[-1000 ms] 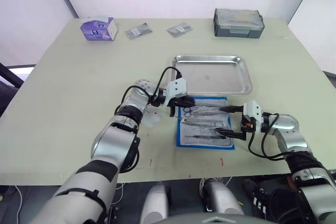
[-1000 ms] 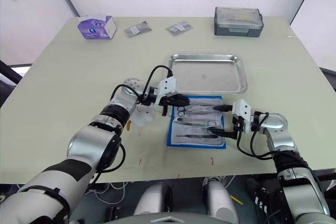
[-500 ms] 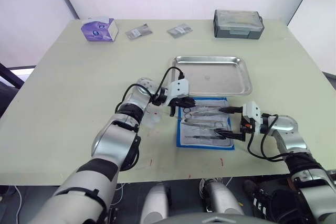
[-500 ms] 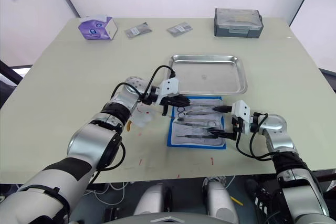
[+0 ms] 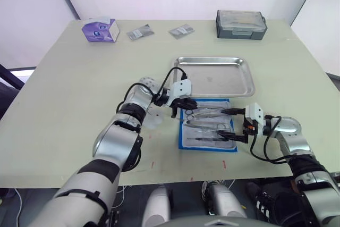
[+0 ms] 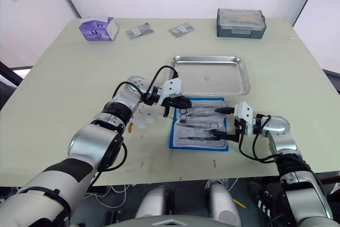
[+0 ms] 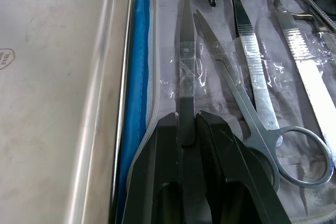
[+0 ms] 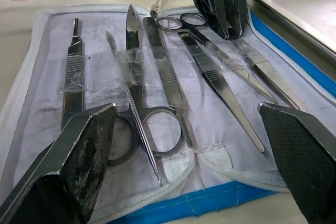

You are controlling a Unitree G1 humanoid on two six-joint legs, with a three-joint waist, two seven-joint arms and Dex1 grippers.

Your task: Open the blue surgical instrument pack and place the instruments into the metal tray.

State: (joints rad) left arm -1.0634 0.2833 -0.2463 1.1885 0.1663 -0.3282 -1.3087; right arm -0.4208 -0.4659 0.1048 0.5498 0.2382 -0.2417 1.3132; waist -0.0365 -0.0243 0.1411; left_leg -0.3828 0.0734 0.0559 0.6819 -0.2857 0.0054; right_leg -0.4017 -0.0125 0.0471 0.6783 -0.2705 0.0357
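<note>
Resting surface: a pale cream table (image 5: 64,89) under me, white walls behind it.
Far edge: a purple tissue box (image 5: 99,29) at about 10 o'clock, two small grey sachets (image 5: 139,33) near 11 and 12, a grey lidded box (image 5: 241,24) toward 1 o'clock.
Tray: the metal tray (image 5: 186,83) is shiny, shallow and bare inside, lying at 12 o'clock from the pack, its near rim just beside the pack's blue edge.
Pack: the blue surgical instrument pack (image 5: 183,143) lies flat and open, bright blue border around a translucent white lining.
Contents: the instruments (image 8: 173,93) lie side by side on the lining: ring-handled scissors (image 7: 247,114), ribbed forceps (image 7: 252,66), and other slim silvery tools.
My left gripper (image 7: 187,124): at the pack's 9 o'clock end, fingers (image 7: 163,150) nearly together, pinching a slim flat instrument (image 7: 186,56) that lies along the tray-side edge of the lining.
My right gripper (image 5: 230,124): at the pack's 3 o'clock end, fingers (image 8: 79,156) spread wide, low over the ring handles, gripping nothing.
Change: against the frames a second back, both arms and the pack sit almost as they were; I can make out no clear shift.
</note>
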